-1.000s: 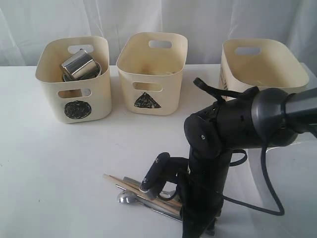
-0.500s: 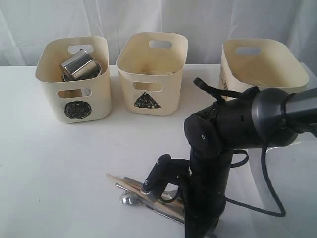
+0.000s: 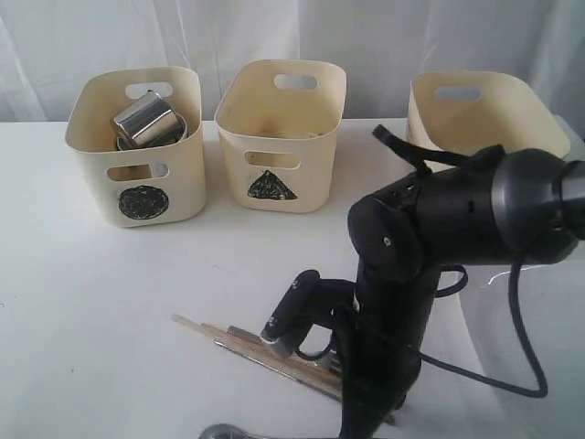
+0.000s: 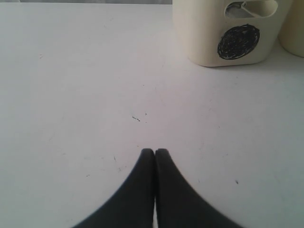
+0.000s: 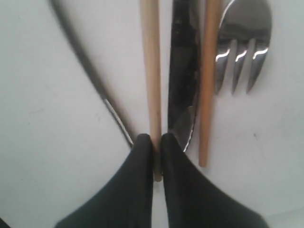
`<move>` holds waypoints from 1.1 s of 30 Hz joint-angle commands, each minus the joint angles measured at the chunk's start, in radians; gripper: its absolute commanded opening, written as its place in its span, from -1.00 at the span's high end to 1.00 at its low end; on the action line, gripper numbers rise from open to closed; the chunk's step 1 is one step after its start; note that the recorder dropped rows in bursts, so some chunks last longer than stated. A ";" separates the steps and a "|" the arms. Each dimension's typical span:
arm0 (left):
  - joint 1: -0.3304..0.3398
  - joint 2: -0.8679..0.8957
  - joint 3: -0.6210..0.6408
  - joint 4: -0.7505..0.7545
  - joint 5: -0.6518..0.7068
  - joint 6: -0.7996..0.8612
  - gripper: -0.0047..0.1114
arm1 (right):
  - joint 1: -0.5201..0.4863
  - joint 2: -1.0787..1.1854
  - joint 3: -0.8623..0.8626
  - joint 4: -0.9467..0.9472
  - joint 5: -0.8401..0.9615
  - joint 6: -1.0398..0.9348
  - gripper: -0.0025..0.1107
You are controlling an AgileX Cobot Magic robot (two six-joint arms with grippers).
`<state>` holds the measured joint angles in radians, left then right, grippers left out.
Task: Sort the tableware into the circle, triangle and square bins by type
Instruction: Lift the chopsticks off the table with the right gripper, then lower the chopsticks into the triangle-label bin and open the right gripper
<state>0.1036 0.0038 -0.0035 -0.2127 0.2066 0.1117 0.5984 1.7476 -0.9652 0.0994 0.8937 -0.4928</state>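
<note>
One knife (image 5: 183, 71) between chopsticks (image 5: 150, 71), fork (image 5: 244, 28) beside

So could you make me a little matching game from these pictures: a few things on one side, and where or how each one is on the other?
1. steel mug
2. left gripper
3. right gripper
4. fork

A. pinching a chopstick
B. lying loose on the table
C. inside the circle bin
D. shut, holding nothing

Pairs: 1-C, 2-D, 3-A, 4-B
</note>
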 commanded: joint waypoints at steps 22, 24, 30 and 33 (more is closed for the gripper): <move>-0.007 -0.004 0.003 -0.002 -0.002 0.000 0.92 | -0.026 -0.255 -0.190 -0.029 -0.242 0.255 0.96; -0.007 -0.004 0.003 -0.002 -0.002 0.000 0.92 | -0.056 -0.255 -0.246 -0.029 -0.365 0.346 0.96; -0.007 -0.004 0.003 -0.002 -0.002 0.000 0.92 | -0.150 -0.158 -0.372 -0.025 -0.600 0.499 0.96; -0.007 -0.004 0.003 -0.002 -0.002 0.000 0.92 | -0.189 -0.068 -0.437 -0.025 -0.618 0.574 0.96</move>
<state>0.1036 0.0038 -0.0035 -0.2127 0.2066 0.1117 0.4466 1.6002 -1.3548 0.0812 0.3050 0.0063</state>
